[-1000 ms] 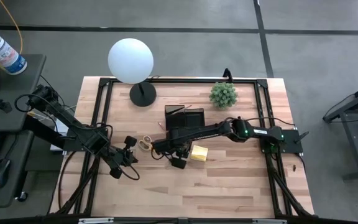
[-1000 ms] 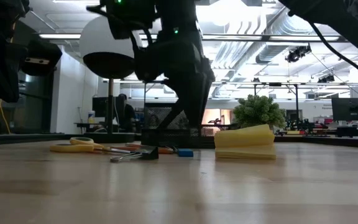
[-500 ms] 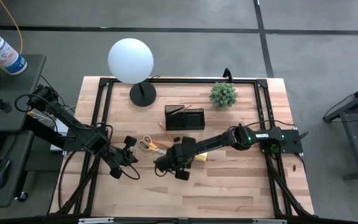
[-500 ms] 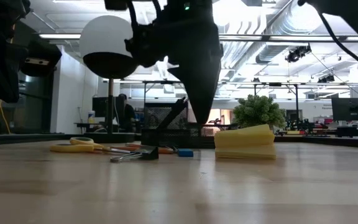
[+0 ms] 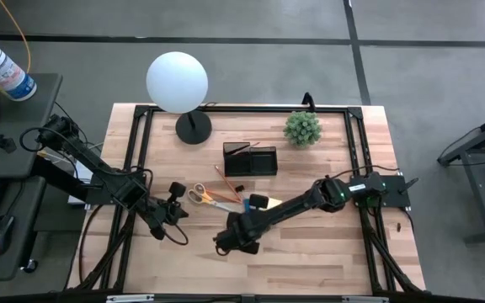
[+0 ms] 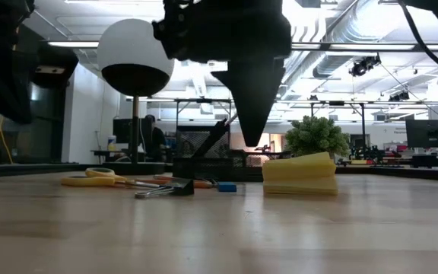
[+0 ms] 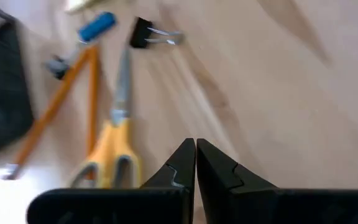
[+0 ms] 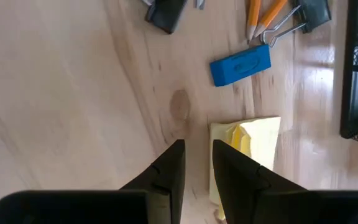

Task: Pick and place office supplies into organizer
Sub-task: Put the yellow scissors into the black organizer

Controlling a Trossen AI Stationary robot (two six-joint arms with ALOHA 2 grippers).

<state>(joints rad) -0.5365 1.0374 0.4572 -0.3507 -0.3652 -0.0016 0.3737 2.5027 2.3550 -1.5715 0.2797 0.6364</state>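
Wooden table (image 5: 327, 252) carries organizer (image 5: 250, 160), scissors (image 5: 200, 195), sticky-note pad (image 8: 246, 146), eraser (image 8: 240, 64), lamp (image 5: 178, 82), plant (image 5: 302, 128); seemingly pencils (image 7: 67, 93).

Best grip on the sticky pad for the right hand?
Probably across the sticky pad at its two straight side edges, coming from above. It lies flat on the table, its top sheets curled up, so a side approach may only catch loose sheets. The right hand is part open.

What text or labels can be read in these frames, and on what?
No text can be read in any view.
White bottle on the side desk beside the table: blue label, print too small to read.
Blue eraser: a faint mark on top, not readable.
Sticky pad, scissors, organizer: no print visible.
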